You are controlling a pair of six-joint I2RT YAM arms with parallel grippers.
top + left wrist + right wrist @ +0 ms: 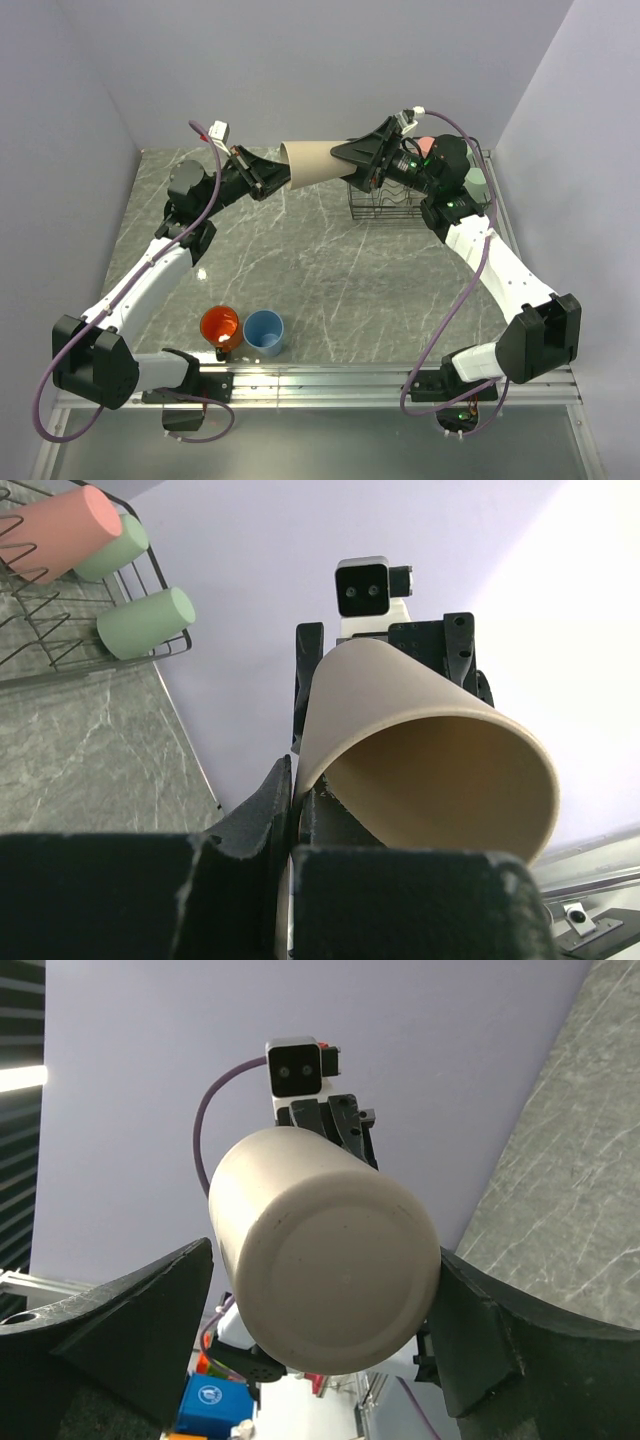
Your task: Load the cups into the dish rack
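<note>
My left gripper (268, 176) is shut on the rim of the beige cup (315, 163) and holds it on its side in the air, base towards the right arm. In the left wrist view the pads (270, 800) pinch the cup wall (430, 770). My right gripper (352, 158) is open, its jaws straddling the cup's base (335, 1280) with a gap on the left side. The black dish rack (385, 210) stands at the back right, holding a salmon cup (60, 530) and two pale green cups (148, 623). The orange mug (220, 326) and the blue tumbler (263, 332) stand at the front.
Purple-grey walls close the table on three sides. A metal rail (330, 380) runs along the near edge by the arm bases. The mug and tumbler stand close to the left arm's base.
</note>
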